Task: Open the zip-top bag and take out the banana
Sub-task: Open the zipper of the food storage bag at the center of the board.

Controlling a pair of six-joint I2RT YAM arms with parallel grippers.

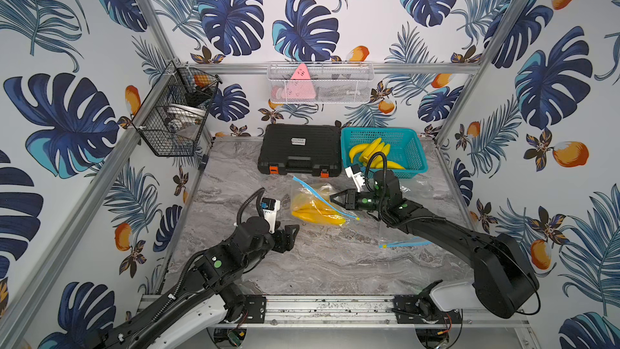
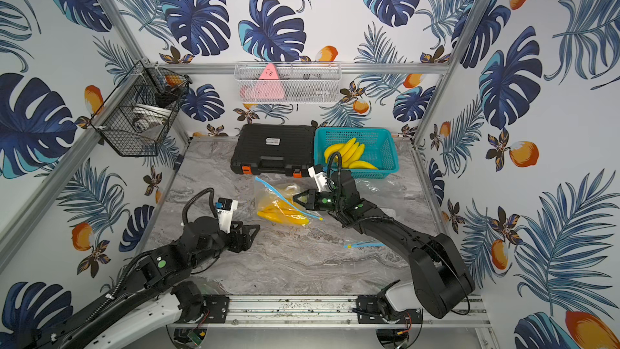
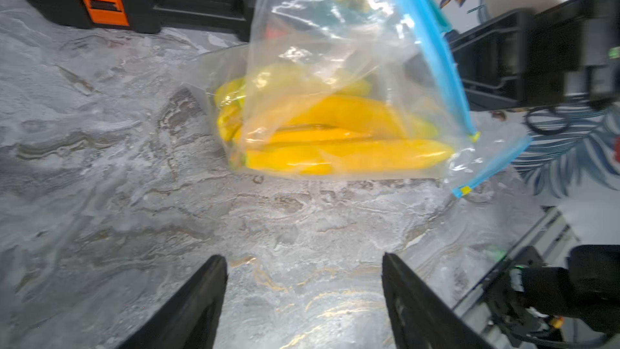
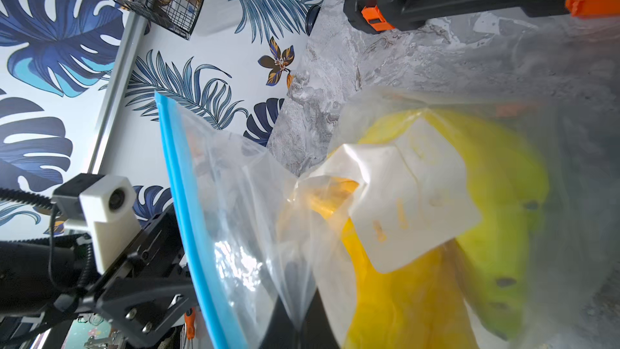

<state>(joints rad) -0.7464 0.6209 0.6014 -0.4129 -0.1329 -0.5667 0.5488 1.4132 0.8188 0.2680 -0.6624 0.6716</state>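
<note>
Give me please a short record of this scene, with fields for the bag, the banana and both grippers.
zip-top bag: on the table before the black case; whether its zip is open, I cannot tell
banana: yellow bunch, inside the zip-top bag
right gripper: shut, pinching the bag's plastic
left gripper: open, empty, apart from the bag
teal basket: at the back beside the case, loose bananas in it
second bag: clear, flat on the table, nearer the front

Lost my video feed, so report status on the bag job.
Left end effector open, clear of the bag. Right end effector shut on the bag's plastic. Bananas inside. Second bag lies under the right arm.
</note>
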